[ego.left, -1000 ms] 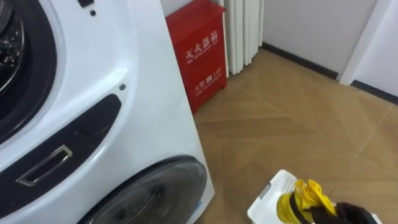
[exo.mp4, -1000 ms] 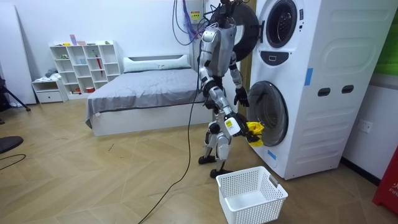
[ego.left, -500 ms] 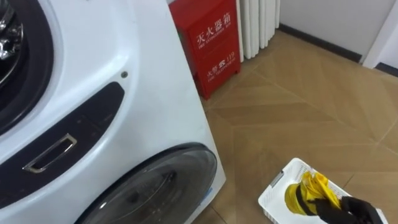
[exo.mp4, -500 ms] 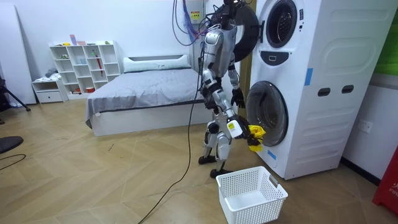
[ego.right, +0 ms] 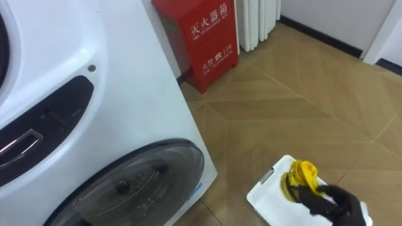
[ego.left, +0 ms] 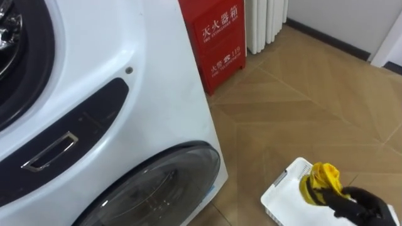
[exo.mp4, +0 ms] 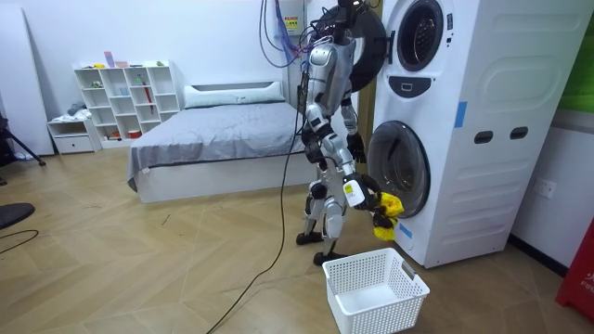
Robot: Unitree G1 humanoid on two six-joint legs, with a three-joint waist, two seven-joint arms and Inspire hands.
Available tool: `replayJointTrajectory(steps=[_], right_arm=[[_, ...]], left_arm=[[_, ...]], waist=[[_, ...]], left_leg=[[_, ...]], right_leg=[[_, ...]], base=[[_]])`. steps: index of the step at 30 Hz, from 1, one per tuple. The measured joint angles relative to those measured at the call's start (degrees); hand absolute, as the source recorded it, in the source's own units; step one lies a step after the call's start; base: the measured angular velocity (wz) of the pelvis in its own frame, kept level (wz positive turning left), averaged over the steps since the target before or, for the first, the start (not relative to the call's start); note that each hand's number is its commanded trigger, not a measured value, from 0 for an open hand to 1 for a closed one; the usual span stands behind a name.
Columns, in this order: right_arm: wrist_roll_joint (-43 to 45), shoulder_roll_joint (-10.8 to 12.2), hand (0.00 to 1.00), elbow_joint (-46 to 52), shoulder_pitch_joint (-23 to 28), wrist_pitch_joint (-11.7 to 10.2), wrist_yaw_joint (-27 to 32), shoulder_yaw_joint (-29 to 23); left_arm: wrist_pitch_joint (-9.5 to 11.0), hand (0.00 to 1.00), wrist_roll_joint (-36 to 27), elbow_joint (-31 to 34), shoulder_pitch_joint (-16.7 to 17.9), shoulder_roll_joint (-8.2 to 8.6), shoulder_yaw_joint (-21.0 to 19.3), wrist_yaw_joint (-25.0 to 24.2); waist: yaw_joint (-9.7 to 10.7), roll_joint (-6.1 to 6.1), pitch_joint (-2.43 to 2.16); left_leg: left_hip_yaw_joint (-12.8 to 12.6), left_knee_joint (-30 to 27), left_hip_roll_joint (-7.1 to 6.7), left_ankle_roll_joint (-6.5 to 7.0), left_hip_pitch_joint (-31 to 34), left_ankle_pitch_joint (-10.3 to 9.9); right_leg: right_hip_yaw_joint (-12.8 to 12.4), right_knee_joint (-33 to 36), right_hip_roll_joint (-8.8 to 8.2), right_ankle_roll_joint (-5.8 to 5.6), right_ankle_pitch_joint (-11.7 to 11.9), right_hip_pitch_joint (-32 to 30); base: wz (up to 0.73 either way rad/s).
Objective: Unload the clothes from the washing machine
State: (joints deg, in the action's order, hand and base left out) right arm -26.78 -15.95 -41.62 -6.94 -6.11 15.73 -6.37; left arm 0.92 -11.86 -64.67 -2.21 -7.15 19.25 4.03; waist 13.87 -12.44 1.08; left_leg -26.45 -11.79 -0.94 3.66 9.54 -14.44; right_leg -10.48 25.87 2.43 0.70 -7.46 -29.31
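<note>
Your right hand [ego.left: 359,204] has the cloth [ego.left: 319,181]: its dark fingers are curled round the lower part and pinch it tight, low at the right of the eye views. The cloth is bright yellow, crumpled into a small rounded wad, with a few creased folds poking up and out past the fingers; none of it hangs loose. It is in the air above the white basket [ego.left: 281,192], over the basket's far end as you see it from the head, and not touching the rim. In the room view the same yellow wad [exo.mp4: 385,205] sits at about knee height in front of the washer's [ego.left: 157,94] lower round door [ego.left: 154,194], with the basket [exo.mp4: 376,288] on the wood floor [ego.left: 314,100] just below and a little toward the camera. The robot stands upright, close to the washer and facing it. Your left hand [exo.mp4: 355,145] shows as a dark shape beside the body on the washer side, too small for you to tell its state. A red cabinet [ego.left: 217,37] stands just beside the washer's far side.
</note>
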Motion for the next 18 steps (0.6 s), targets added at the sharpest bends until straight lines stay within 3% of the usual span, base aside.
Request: replayJointTrajectory(steps=[4,18], right_arm=[[0.0,-0.06,0.0,0.32,0.0,-1.34,0.79,0.0],[0.07,-0.04,0.0,0.41,0.0,-1.53,1.72,0.02]], left_arm=[[0.49,0.0,-1.41,0.04,0.04,-0.01,0.1,0.07],[1.2,0.0,-2.18,0.03,0.59,-0.07,0.2,0.37]], waist=[[0.1,0.38,-0.05],[0.28,2.08,-0.18]], left_leg=[[0.51,-0.03,0.0,0.0,0.05,0.0],[1.34,-0.04,0.1,-0.03,0.19,0.02]], right_leg=[[0.52,0.19,-0.18,0.12,-0.27,0.02],[1.43,-0.07,-0.36,0.24,-0.39,0.27]], base=[[0.06],[0.02]])
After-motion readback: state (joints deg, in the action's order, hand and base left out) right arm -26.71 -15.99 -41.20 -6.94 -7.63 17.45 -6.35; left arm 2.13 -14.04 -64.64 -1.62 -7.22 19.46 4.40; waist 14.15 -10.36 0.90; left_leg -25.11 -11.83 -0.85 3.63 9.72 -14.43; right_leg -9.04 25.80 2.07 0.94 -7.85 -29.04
